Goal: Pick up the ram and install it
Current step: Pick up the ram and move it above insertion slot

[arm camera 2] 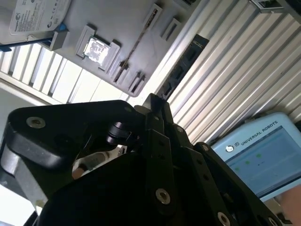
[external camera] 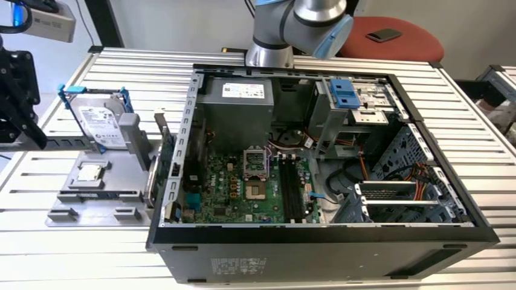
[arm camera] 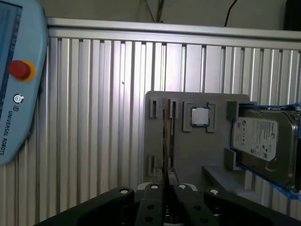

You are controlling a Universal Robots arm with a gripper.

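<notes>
One ram [arm camera: 165, 136] stick stands on edge as a thin dark strip in a slot of the grey fixture plate [arm camera: 188, 146]; in the second wrist view it is a thin line [arm camera 2: 136, 44]. My gripper [arm camera: 168, 181] hangs above the fixture, in line with the strip and apart from it. Its black fingers [arm camera 2: 155, 106] are closed on another ram stick. In the exterior view the black wrist assembly [external camera: 18, 90] sits at the left edge over the fixture [external camera: 96, 187]. The open computer case [external camera: 322, 151] lies at the exterior view's right, its motherboard slots [external camera: 292, 187] exposed.
A silver hard drive in a blue frame [arm camera: 263, 141] and a small square chip [arm camera: 200, 116] also sit on the fixture. A teach pendant [arm camera: 19, 80] lies on the ribbed aluminium table [arm camera: 94, 117]. The arm's base [external camera: 278, 36] stands behind the case.
</notes>
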